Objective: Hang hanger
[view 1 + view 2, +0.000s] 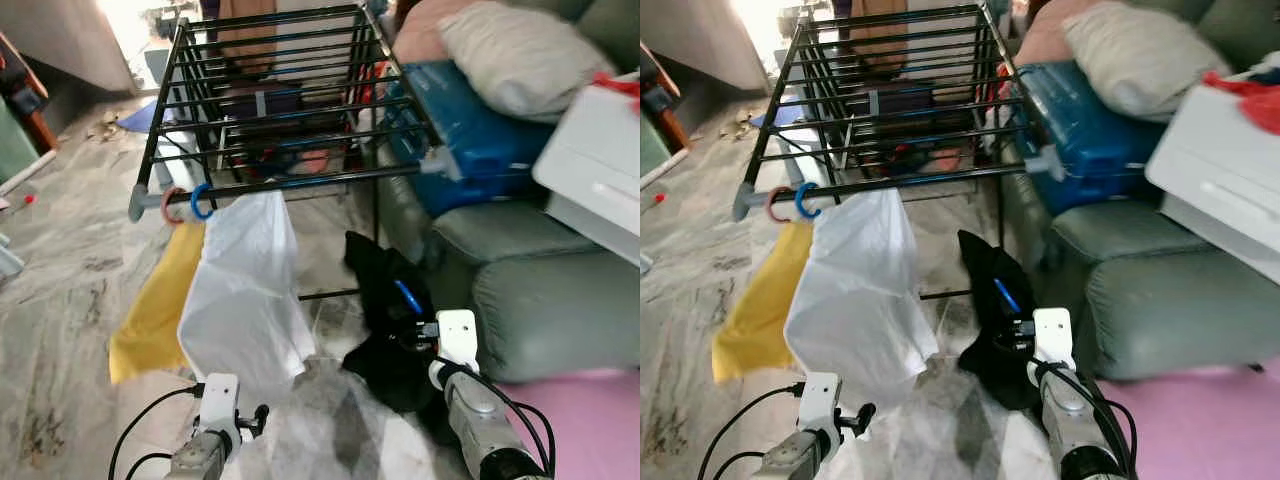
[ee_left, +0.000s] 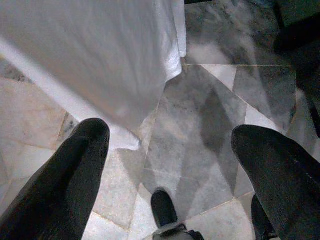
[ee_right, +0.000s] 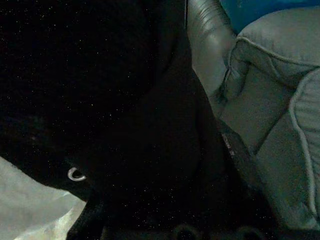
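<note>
A black drying rack (image 1: 270,100) stands ahead. On its front rail (image 1: 300,180) hang a blue hook (image 1: 201,201) with a white garment (image 1: 245,290) and a red hook (image 1: 172,206) with a yellow garment (image 1: 155,305). Low on the right, my right gripper (image 1: 415,335) is buried in a black garment (image 1: 380,290) on a blue hanger (image 1: 407,297), which it holds up off the floor beside the sofa; its fingers are hidden by the cloth (image 3: 125,100). My left gripper (image 2: 170,150) is open and holds nothing, above the floor just below the white garment's hem (image 2: 150,100).
A grey-green sofa (image 1: 540,300) lines the right side, piled with a blue bag (image 1: 470,130), a pillow (image 1: 510,50) and a white box (image 1: 595,170). A pink mat (image 1: 590,420) lies at the lower right. Marble floor (image 1: 70,260) spreads to the left.
</note>
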Controlling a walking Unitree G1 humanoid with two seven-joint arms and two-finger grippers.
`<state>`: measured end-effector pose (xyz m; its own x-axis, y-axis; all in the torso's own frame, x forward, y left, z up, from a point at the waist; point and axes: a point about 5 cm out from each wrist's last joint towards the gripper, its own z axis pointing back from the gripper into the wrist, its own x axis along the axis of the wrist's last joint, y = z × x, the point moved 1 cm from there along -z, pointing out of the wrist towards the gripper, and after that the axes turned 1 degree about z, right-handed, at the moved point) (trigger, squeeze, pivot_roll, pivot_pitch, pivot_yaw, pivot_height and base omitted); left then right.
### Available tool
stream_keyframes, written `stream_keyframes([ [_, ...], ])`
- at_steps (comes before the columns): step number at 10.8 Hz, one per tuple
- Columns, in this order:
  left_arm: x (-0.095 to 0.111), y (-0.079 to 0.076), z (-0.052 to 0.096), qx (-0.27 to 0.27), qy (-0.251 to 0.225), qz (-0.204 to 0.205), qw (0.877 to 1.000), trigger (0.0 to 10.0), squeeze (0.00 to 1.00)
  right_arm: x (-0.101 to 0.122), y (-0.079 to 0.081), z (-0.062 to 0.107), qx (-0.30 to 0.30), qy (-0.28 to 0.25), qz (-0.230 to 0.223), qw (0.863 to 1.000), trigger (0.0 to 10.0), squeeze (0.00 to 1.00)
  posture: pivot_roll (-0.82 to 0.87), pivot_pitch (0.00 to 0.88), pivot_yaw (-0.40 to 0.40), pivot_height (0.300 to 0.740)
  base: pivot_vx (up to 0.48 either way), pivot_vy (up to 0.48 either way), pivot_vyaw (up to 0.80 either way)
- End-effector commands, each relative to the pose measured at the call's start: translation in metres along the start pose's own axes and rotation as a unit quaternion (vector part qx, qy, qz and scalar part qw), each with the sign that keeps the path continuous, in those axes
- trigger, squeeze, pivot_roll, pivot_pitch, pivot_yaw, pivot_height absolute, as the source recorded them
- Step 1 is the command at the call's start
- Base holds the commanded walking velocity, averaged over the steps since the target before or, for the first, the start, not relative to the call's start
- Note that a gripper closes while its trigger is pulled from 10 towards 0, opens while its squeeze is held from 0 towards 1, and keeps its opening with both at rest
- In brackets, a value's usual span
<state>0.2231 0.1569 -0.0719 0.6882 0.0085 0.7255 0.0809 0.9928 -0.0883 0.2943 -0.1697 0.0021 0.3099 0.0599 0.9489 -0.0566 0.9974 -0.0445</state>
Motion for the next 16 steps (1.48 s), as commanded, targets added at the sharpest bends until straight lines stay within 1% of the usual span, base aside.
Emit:
stream_keyframes([
  [1,0.004,0.006,0.000,0.002,-0.003,-0.009,1.000,10.0,0.00,0.012,0.004,-0.003,0.003,-0.030,-0.004,1.000,10.0,0.00,-0.11,0.022,0.094,0.740,0.412,0.000,0.00],
  [3,0.001,0.006,0.001,0.004,0.004,-0.010,1.000,10.0,0.00,0.010,0.004,-0.002,0.003,-0.025,-0.002,1.000,10.0,0.00,-0.10,0.025,0.092,0.740,0.364,0.000,0.00],
  [7,-0.005,0.014,0.003,0.019,0.019,-0.014,1.000,10.0,0.00,0.016,0.010,-0.001,0.018,-0.046,0.013,0.999,10.0,0.00,-0.11,0.030,0.096,0.740,0.000,0.000,0.00],
  [9,-0.007,0.014,0.003,0.018,0.022,-0.006,1.000,10.0,0.00,0.012,0.011,0.001,0.017,-0.040,0.011,0.999,10.0,0.00,-0.11,0.030,0.101,0.740,0.000,0.000,0.00],
  [14,-0.007,0.016,0.004,0.010,0.027,-0.005,1.000,10.0,0.00,0.012,0.014,0.001,0.018,-0.037,0.011,0.999,10.0,0.00,-0.11,0.025,0.104,0.740,0.000,0.480,0.00],
  [16,-0.004,0.013,0.003,0.002,0.018,-0.019,1.000,10.0,0.00,0.013,0.015,0.001,0.015,-0.041,0.009,0.999,10.0,0.00,-0.11,0.022,0.107,0.740,0.000,0.000,0.00],
])
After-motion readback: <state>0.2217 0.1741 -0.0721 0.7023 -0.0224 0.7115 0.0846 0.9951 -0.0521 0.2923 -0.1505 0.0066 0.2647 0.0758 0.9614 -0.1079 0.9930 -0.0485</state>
